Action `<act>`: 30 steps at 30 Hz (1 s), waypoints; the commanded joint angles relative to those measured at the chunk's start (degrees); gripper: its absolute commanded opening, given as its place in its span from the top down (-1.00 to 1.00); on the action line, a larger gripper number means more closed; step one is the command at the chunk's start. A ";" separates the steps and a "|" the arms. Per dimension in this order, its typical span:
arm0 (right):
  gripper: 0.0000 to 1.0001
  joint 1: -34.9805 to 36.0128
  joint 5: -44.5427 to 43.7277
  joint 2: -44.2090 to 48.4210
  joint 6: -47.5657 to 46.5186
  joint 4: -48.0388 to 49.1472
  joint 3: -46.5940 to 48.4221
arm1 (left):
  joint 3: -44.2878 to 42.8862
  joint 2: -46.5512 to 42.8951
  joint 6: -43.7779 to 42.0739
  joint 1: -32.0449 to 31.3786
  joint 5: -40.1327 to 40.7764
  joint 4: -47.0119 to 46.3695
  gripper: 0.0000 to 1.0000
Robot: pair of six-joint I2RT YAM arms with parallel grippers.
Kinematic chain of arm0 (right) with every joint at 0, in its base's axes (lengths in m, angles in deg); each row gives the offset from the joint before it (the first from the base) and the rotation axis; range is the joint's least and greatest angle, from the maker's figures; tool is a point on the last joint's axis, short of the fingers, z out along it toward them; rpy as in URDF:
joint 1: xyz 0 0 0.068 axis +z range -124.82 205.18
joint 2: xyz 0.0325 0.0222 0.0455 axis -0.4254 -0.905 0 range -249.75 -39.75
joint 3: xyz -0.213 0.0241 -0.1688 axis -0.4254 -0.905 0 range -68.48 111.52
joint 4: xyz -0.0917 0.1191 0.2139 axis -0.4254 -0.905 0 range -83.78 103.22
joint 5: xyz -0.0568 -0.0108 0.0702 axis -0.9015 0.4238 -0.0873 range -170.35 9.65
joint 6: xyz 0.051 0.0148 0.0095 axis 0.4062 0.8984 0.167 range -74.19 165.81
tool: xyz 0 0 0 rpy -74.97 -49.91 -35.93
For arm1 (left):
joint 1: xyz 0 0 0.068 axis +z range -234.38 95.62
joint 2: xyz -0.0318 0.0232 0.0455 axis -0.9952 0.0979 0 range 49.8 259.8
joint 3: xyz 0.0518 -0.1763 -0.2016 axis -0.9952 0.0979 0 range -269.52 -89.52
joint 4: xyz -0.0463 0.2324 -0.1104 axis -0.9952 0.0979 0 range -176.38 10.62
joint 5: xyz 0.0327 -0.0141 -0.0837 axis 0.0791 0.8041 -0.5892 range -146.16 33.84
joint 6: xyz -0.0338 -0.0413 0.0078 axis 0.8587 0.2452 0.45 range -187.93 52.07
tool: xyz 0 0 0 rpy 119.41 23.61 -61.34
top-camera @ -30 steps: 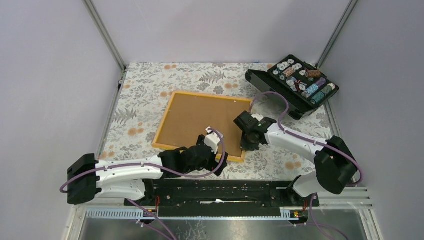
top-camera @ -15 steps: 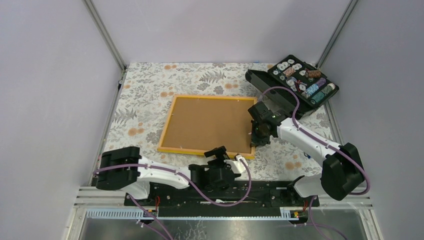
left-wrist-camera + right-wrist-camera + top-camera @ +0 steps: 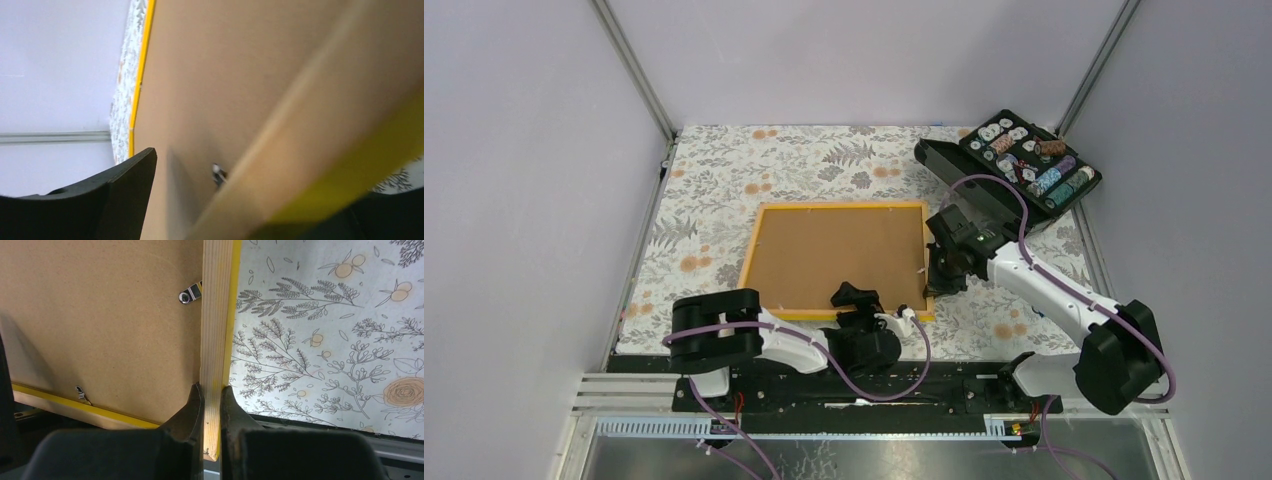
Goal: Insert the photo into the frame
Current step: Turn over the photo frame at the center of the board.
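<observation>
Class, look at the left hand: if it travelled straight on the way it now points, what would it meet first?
Most likely the near rail of the frame, which lies right in front of the left hand. The close view is blurred, so it may already be touching.

Brown back of photo [image 3: 225, 75], yellow-edged frame [image 3: 370, 162], small metal tab [image 3: 217, 171], black gripper finger [image 3: 110, 205] lower left
</observation>
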 commanded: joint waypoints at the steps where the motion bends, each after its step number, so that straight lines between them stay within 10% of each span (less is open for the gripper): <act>1: 1.00 -0.02 5.24 4.72 0.23 4.36 -0.69 | 0.22 -2.43 -1.53 0.04 7.32 -5.22 -0.44; 10: 1.00 0.02 4.49 7.91 -2.82 4.42 0.82 | -2.14 -5.46 -1.52 -1.13 9.95 1.69 0.34; 14: 0.52 -0.02 3.18 9.73 -4.69 4.55 3.82 | -3.67 -8.40 0.49 -1.28 8.36 7.27 1.00; 18: -0.30 -0.03 1.22 12.65 -6.26 1.50 9.23 | -5.46 -13.60 2.37 -1.21 4.19 12.80 1.00; 24: -0.95 -0.03 -8.33 22.33 -7.58 -2.36 17.25 | -9.77 -19.82 6.56 1.04 -7.12 21.32 1.00; 30: -0.99 -0.02 -11.24 33.29 -8.30 1.53 16.20 | -19.55 -23.42 11.61 6.80 -16.62 29.77 1.00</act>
